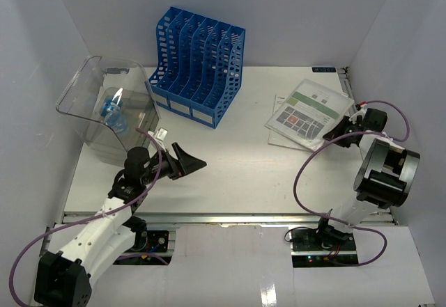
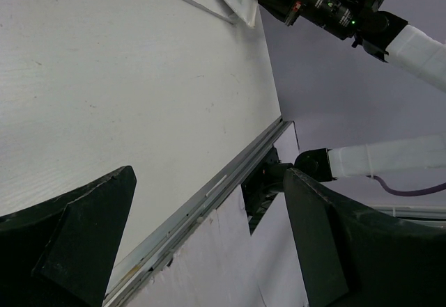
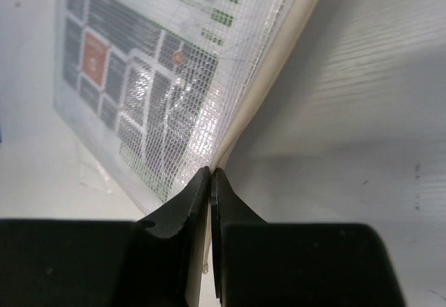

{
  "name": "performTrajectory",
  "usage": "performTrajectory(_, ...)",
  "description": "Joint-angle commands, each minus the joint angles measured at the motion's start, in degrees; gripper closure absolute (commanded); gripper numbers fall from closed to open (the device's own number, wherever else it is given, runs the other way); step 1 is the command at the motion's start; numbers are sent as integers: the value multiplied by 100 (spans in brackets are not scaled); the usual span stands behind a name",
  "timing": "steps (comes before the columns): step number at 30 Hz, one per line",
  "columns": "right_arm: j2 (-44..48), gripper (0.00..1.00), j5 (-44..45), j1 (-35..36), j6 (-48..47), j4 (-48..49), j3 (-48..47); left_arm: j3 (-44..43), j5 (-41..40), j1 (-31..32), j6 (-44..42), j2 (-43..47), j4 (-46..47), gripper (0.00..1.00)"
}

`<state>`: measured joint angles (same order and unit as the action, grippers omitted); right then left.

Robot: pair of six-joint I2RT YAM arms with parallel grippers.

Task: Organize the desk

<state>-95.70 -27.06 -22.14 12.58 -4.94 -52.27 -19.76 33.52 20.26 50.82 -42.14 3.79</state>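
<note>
The white desk [image 1: 230, 175] has a metal rail [image 1: 223, 218] along its front edge. My right gripper [image 1: 334, 134] is shut on the near right edge of a mesh plastic document pouch [image 1: 309, 114] holding printed sheets, at the right back of the desk. In the right wrist view the gripper [image 3: 210, 175] pinches the pouch's edge [image 3: 160, 91], which rises off the desk. My left gripper [image 1: 187, 161] is open and empty, hovering over the desk's left middle; its fingers [image 2: 83, 244] frame bare desk and the rail [image 2: 209, 195].
A blue slotted file rack [image 1: 198, 65] stands at the back centre. A clear plastic bin [image 1: 111, 108] with a blue object [image 1: 113, 110] inside stands at the back left. White walls close in the sides and back. The right arm's cable [image 1: 306, 175] loops over the desk.
</note>
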Motion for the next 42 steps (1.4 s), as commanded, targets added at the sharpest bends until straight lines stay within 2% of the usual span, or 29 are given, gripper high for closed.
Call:
performTrajectory(1, 711, 92, -1034, -9, -170, 337, 311, 7, 190, 60, 194, -537, 947, 2)
performTrajectory(9, 1267, 92, -1594, -9, -55, 305, 691, -261, 71, 362, 442, -1772, 2237, 2)
performTrajectory(13, 1396, 92, -1822, -9, -196, 2, 709, -470, -137, 717, 648, -2498, 2847, 2)
performTrajectory(17, 1509, 92, -2050, -9, -432, -280, 697, -935, -443, 1163, 696, -3401, 3078, 2)
performTrajectory(23, 1778, 92, -2400, -9, -893, -845, 648, -1999, -445, 1491, 637, -4858, 3163, 2)
performTrajectory(28, 2169, 92, -2449, -9, -1443, -1114, 630, -2637, -390, 1665, 663, -5567, 3071, 2)
performTrajectory(31, 2403, 92, -2545, -9, -1696, -1330, 596, -3248, -239, 1656, 588, -5993, 2598, 2)
performTrajectory(36, 2660, 92, -2681, -9, -1909, -1440, 498, -3955, -75, 1665, 262, -6288, 1846, 2)
performTrajectory(42, 2699, 92, -2796, 82, -1595, -1249, 328, -3690, -273, 1898, 130, -5928, 1789, 2)
